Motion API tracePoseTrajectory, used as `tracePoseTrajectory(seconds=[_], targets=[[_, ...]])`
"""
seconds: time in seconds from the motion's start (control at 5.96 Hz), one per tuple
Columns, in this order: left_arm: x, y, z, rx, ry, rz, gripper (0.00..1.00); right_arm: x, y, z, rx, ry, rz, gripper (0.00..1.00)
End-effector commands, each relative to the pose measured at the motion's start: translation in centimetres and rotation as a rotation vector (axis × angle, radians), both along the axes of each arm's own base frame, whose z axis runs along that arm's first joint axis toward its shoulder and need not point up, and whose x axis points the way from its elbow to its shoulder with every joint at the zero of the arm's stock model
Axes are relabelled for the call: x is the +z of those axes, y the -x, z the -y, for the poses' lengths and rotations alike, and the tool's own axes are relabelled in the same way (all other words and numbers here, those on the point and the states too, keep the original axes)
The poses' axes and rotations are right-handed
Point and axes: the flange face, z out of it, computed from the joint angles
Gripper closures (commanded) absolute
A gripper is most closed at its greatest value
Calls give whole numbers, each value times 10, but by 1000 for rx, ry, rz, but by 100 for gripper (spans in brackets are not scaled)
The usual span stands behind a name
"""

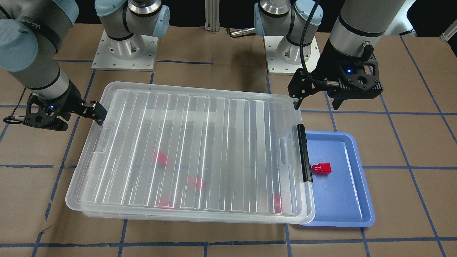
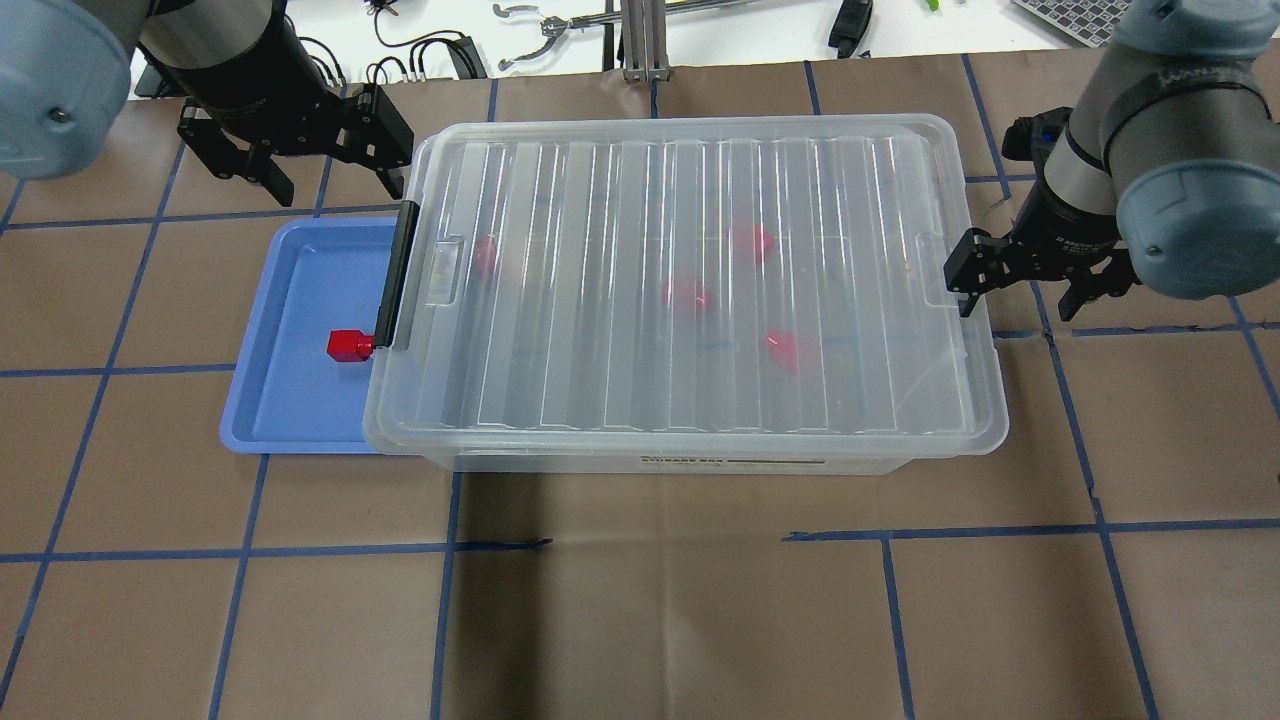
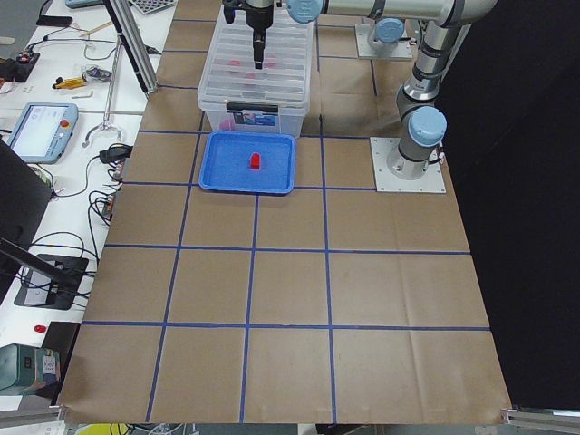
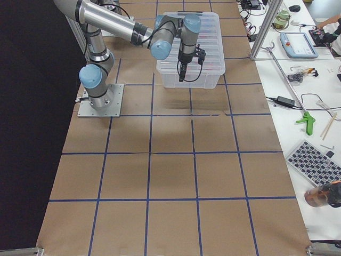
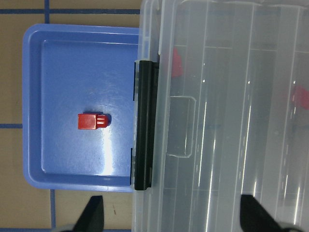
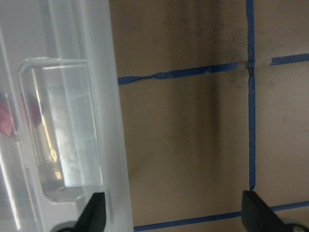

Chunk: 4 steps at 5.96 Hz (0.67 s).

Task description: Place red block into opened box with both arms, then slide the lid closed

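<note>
The ribbed translucent lid [image 2: 690,200] lies over the whole top of the clear box [image 2: 700,462]. Its black latch bar [image 2: 393,275] is at the end nearest the blue tray [image 2: 280,300]. Several red blocks show blurred through the lid. One more red block [image 2: 348,345] [image 5: 92,121] lies on the tray, close to the latch. My left gripper [image 2: 338,190] [image 1: 317,106] hangs open above the table at the box's far left corner, holding nothing. My right gripper [image 2: 1020,300] [image 6: 176,217] is open at the lid's right short end, one fingertip [image 2: 965,295] at the rim; contact is unclear.
Brown paper with blue tape lines covers the table. The two arm bases [image 1: 125,50] stand bolted behind the box. Along the far side runs a white bench [image 2: 700,30] with cables and tools. A person's hand [image 4: 330,24] rests at that bench.
</note>
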Motion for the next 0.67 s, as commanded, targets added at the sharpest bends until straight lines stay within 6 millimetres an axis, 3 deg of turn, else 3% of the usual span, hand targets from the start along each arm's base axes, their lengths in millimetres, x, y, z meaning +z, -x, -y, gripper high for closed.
tracePoseTrajectory(seconds=[0.0, 0.5], targets=[[1, -1, 1, 1, 2, 0, 1, -1, 28, 1, 30, -2, 6, 0], [1, -1, 1, -1, 1, 0, 1, 0, 64, 0, 44, -6, 8, 0]])
